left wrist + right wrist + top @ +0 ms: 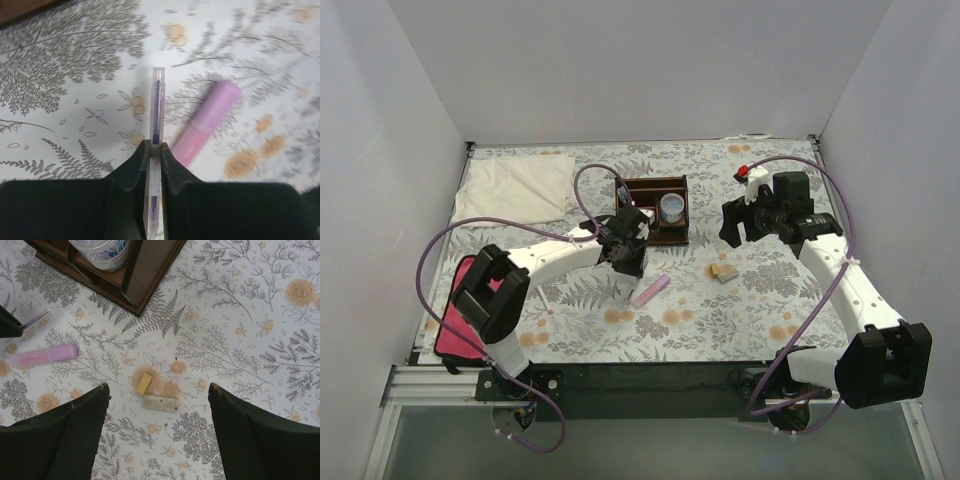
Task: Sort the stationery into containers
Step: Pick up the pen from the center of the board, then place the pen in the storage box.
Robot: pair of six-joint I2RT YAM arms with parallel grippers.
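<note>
Left gripper point(155, 150): fingers pressed together on a thin translucent purple pen point(158, 110). The pen runs straight up the middle of the left wrist view, its capped end pointing to the top of the frame. It is held above the floral-patterned desk point(770, 300).

Pale pink plastic bar point(205, 122): lies flat on the desk, just right of the pen in the left wrist view, slanted toward upper right. Cannot tell whether pen and bar touch. In the top view it sits at centre frame, just below the left gripper.

Right gripper point(159, 387): fingers spread wide, nothing between them, held above the desk. In the top view it is right of centre.

Below it on the desk is a small yellow-tan block point(144, 383), with a pale cream speckled block point(161, 403) just beside it, both in the centre of the right wrist view.

Dark brown wooden compartmented organiser point(655, 210): upper centre of the top view, just above the left gripper. A small bluish round cup point(671, 208) stands upright in its right-hand compartment.

White folded cloth point(515, 185): upper left of the top view. Flat magenta object point(460, 310): left edge, partly hidden by the left arm.
</note>
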